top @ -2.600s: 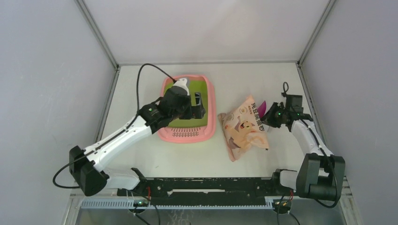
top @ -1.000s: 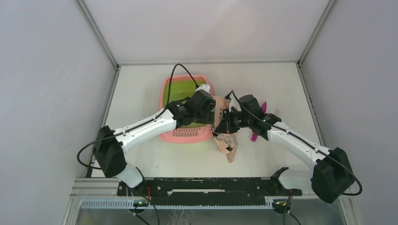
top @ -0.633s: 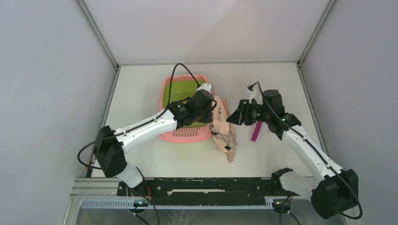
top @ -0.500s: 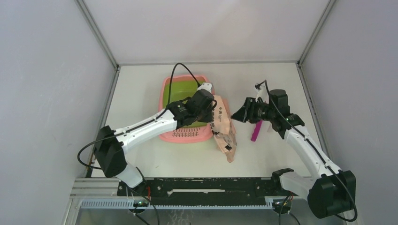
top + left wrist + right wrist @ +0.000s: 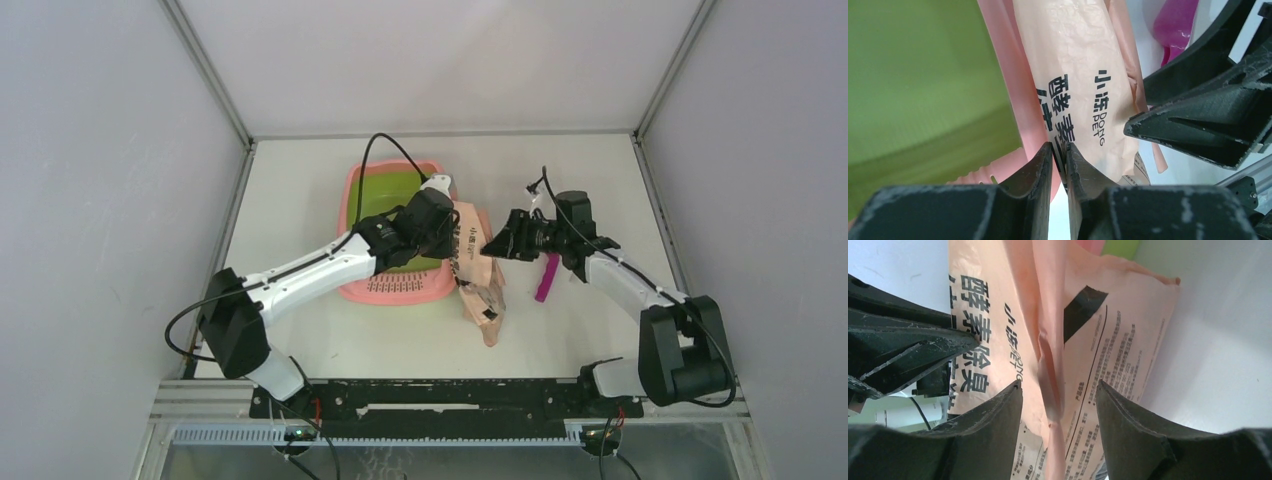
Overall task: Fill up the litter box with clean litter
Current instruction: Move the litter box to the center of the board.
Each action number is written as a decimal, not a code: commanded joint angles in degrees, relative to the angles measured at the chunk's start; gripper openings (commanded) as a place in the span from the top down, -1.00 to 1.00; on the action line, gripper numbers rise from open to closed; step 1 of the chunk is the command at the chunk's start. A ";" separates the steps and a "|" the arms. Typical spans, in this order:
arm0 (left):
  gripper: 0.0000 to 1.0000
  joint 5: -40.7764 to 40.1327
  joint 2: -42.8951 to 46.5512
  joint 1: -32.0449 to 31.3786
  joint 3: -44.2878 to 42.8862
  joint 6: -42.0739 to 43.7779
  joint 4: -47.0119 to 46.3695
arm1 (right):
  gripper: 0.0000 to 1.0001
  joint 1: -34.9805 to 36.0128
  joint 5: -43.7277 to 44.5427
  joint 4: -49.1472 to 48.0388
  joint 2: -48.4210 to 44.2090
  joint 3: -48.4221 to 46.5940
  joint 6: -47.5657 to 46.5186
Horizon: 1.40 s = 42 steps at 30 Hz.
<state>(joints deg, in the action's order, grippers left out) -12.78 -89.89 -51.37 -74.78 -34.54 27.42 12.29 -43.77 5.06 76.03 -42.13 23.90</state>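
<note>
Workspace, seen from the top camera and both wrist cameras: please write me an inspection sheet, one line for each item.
Surface: white table, no spill seen.
Job's things: litter box left of centre; no litter seen in the visible part of the green basin.
Clutter: peach-pink printed bag against the box's right rim; magenta scoop lying on the table to the bag's right.
Grippers: left gripper shut on the bag's edge; right gripper open, jaws on either side of the bag's seam.
Cables: black cable arcs above the litter box to the left wrist.
Surroundings: grey walls with metal frame; black beam and toothed metal rail along the table's front edge.
</note>
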 commanded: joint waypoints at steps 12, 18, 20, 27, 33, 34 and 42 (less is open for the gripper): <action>-0.04 -0.77 6.41 2.79 2.76 2.16 -0.19 | 0.38 3.35 -13.88 -20.33 3.21 0.06 8.52; -0.35 -5.59 13.41 3.31 3.88 1.10 5.23 | 1.00 3.21 -6.45 -2.02 -1.44 -5.93 1.69; -0.01 -7.61 17.62 3.60 6.53 -1.72 7.96 | 1.00 2.88 -3.51 3.51 -3.37 -8.02 -0.31; 0.62 -8.26 31.32 2.17 22.60 -13.76 10.45 | 1.00 1.94 4.45 15.68 -8.31 -13.51 -3.65; -0.22 -9.47 35.29 -1.51 36.41 -23.33 3.52 | 1.00 1.48 6.70 20.14 -9.40 -14.38 -4.98; -0.23 -9.40 34.81 -1.87 37.90 -24.08 1.69 | 1.00 1.36 6.65 20.54 -9.41 -14.34 -5.29; -0.21 -10.78 22.70 -2.52 38.81 -24.03 -8.19 | 1.00 0.30 6.36 21.69 -10.09 -14.38 -5.79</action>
<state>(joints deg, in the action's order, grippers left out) -20.88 -62.26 -53.63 -35.27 -57.10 28.16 13.06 -37.34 26.85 68.14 -54.11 19.66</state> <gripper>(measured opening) 0.611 0.033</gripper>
